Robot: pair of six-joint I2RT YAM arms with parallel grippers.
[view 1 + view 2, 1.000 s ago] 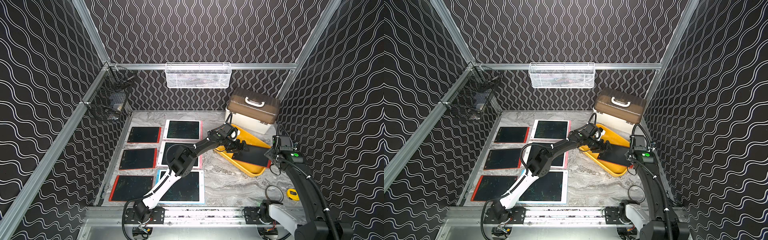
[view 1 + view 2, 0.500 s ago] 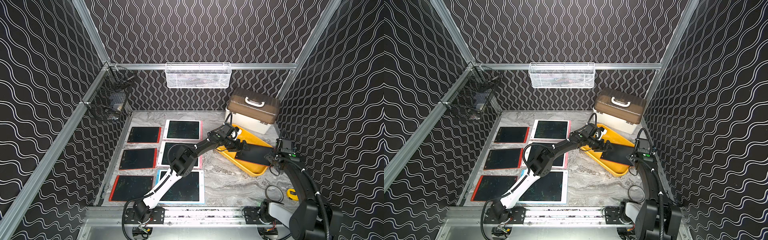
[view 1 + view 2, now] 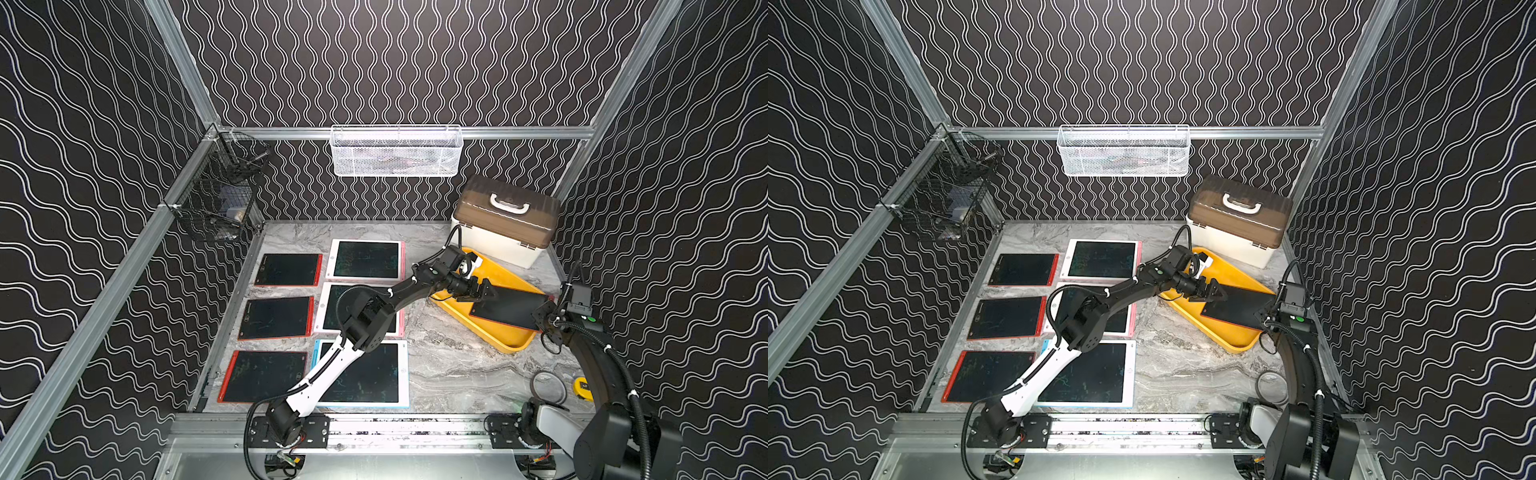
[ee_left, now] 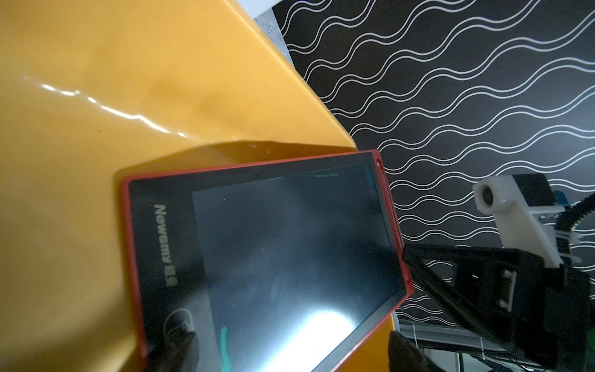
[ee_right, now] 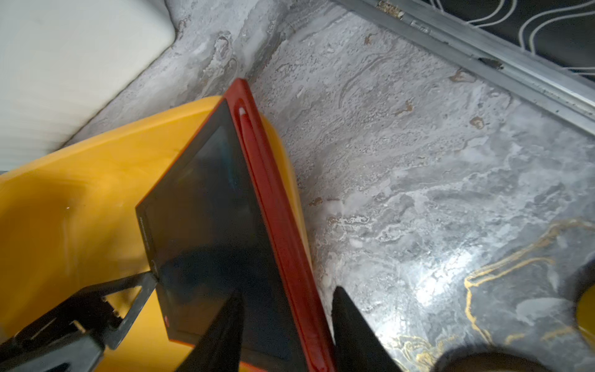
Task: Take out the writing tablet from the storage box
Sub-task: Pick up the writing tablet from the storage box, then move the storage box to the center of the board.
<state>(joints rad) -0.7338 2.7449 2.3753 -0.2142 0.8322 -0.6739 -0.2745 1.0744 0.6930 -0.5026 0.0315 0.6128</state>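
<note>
Red-framed black-screen writing tablet (image 3: 509, 309) lies tilted in shallow yellow plastic storage box (image 3: 505, 345), one edge propped on rim. Likely thin, stiff, light, with slippery screen: pinch red frame edge. Left hand (image 3: 486, 289) spread wide, empty. Right hand (image 5: 286, 291) straddles red edge; still closing, not yet clamped.

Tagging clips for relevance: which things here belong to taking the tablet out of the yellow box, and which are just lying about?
Job: red-framed writing tablet, yellow storage box, left gripper, right gripper.
Lying about: six tablets laid out flat, cream case, white mesh basket, black wire basket.
</note>
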